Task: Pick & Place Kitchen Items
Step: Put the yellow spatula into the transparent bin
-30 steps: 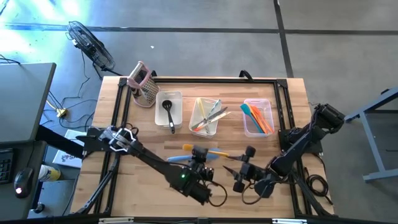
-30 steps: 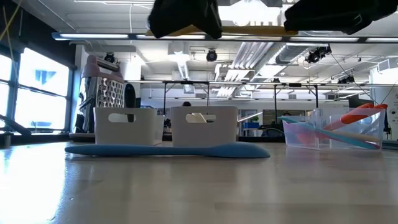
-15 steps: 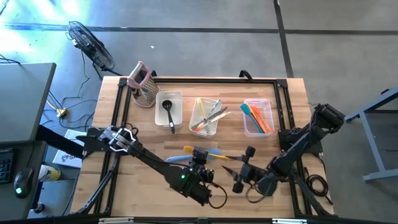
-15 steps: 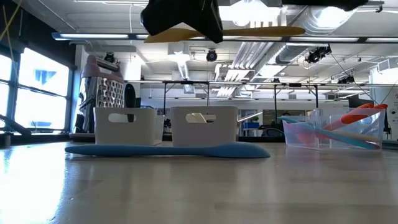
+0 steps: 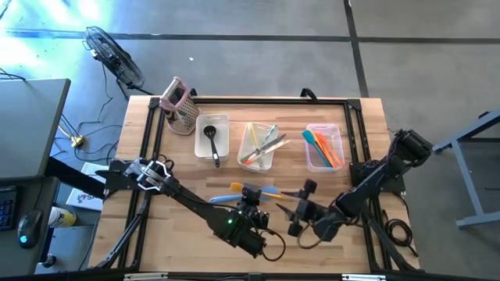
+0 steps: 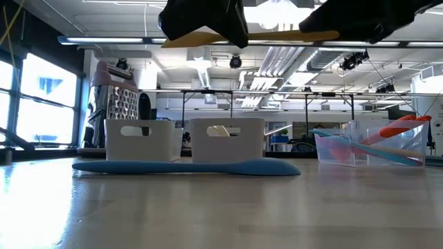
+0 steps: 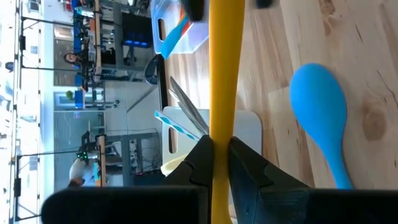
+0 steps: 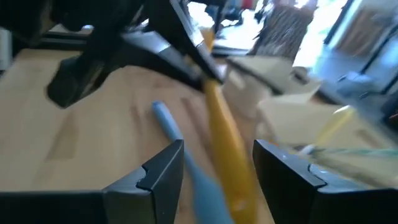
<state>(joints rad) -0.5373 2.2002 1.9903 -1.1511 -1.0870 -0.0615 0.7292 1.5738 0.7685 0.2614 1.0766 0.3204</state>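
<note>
The left gripper point(image 7: 214, 163) clamps its jaws on a slim, smooth yellow silicone spatula point(image 7: 225, 74), held level at centre frame. The right gripper point(image 8: 214, 163), jaws apart, straddles its far end above a flat blue silicone spatula point(image 6: 187, 167) lying lengthwise on the wooden surface point(image 5: 195, 160).

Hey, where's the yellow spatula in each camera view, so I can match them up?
High view: yellow spatula centre front, above the blue spatula.
Low view: top edge, held up.
Left wrist view: between the left gripper fingers.
Right wrist view: centre.
Shared landmark: the blue spatula.
</note>
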